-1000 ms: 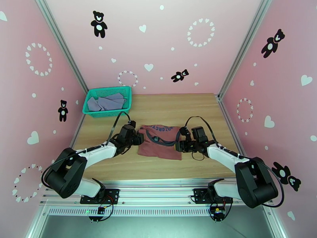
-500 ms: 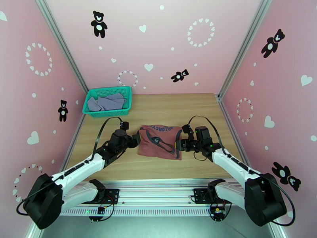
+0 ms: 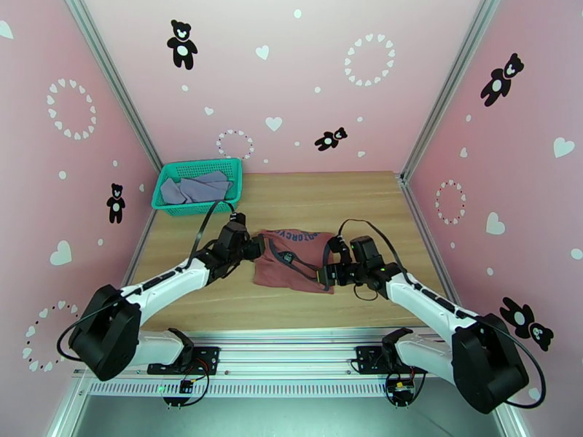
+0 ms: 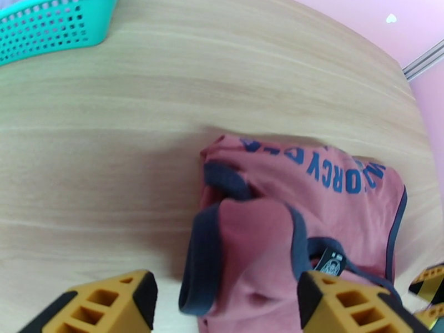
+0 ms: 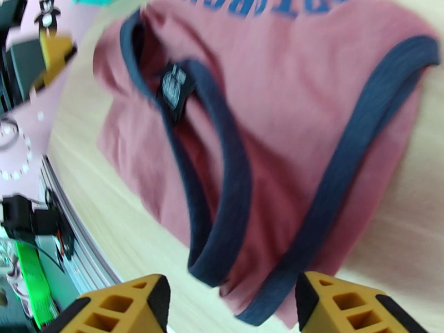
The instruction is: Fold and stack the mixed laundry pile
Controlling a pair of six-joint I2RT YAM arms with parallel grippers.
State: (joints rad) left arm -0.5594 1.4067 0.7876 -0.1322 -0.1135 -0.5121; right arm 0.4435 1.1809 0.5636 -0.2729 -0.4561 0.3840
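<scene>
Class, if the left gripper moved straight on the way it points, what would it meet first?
Probably the red tank top: its dark-trimmed edge lies just ahead of the left gripper.

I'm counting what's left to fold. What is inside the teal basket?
A crumpled grey-lavender shirt lies inside the teal basket, covering most of its floor. Whether anything lies beneath it cannot be seen, because the shirt hides that.

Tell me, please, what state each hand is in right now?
Left hand: open, at the tank top's edge, not gripping it.
Right hand: open, likewise not gripping it.
</scene>
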